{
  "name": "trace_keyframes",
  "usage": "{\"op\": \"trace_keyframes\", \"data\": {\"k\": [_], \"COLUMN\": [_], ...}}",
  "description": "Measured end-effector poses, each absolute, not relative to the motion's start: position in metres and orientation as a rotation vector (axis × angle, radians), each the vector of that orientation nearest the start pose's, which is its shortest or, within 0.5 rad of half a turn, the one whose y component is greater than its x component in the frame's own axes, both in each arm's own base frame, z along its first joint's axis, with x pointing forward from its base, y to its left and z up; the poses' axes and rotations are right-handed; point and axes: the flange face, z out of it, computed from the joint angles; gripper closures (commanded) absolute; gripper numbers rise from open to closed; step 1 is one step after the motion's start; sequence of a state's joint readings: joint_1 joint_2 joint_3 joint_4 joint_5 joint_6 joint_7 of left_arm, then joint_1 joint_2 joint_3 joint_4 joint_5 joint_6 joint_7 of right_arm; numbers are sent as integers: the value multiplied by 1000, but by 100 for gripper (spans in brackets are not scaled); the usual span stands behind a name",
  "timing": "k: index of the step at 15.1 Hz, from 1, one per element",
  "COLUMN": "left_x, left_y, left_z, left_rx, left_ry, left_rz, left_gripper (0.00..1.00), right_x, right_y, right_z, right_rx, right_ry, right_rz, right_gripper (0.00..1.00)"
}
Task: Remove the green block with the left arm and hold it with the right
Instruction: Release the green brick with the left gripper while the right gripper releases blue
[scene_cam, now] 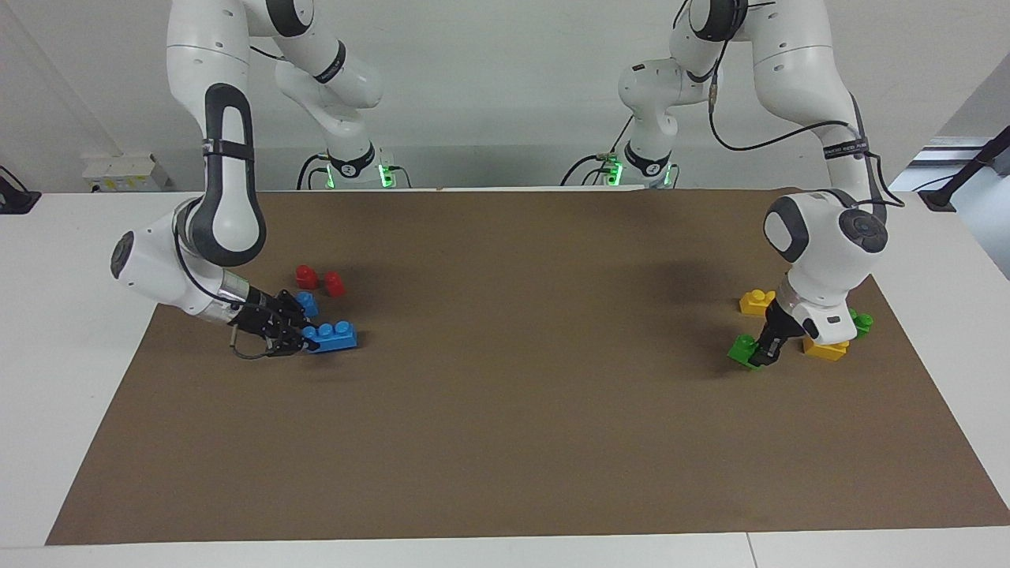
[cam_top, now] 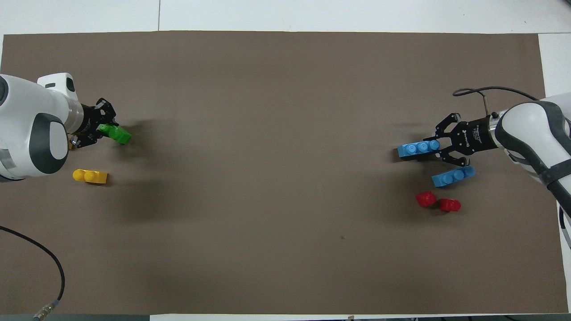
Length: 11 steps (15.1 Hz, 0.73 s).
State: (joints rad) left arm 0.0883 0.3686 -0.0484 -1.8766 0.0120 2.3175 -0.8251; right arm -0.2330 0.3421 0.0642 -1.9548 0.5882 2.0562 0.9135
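The left gripper (scene_cam: pixel 764 353) is closed on the green block (scene_cam: pixel 742 348), low at the mat (scene_cam: pixel 505 442) near the left arm's end. 2 yellow bricks (cam_top: pixel 90 176) and another green brick (scene_cam: pixel 862 322) sit close by. The right gripper (scene_cam: pixel 296 338) grips a blue brick (scene_cam: pixel 333 336) near the right arm's end, a 2nd blue brick (cam_top: pixel 453 177) and 2 red pieces (cam_top: pixel 438 202) beside it. The mat's middle lies bare.

I watch through two distant cameras, one high across the table facing my arms' bases, the other high above the mat's middle looking straight down, both sharing the flat brown paper mat (scene_cam: pixel 505 410) (cam_top: pixel 285 133) and its scattered bricks.
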Motion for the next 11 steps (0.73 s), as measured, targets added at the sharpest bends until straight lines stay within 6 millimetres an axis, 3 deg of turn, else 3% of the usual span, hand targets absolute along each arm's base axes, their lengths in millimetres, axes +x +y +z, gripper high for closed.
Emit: {"op": "trace_keyframes", "data": {"k": [5,6,7,8,11], "left_x": [643,644,644,644,646], "left_y": [37,37,37,37,34], "left_z": [318,318,317,316,313], "left_rx": [-2872,-2873,-2875,-2876,-2885], "left_ry": [-1294,-1291,-1290,-1288,-1279], "left_rz": [-132,-138,-145,-149,-162], "left_gripper": [100,35,0,0,0], "right_x": [587,586,586,586,585], "right_y": [-66,-65,-65,-64,-64], "right_z": [291,290,289,288,289], "right_rx": [-2050,-2050,-2050,-2050,-2050], "right_ry": [1767,1769,1771,1772,1771], "right_rz": [552,545,541,541,538], "right_gripper": [97,55,38,25,13]}}
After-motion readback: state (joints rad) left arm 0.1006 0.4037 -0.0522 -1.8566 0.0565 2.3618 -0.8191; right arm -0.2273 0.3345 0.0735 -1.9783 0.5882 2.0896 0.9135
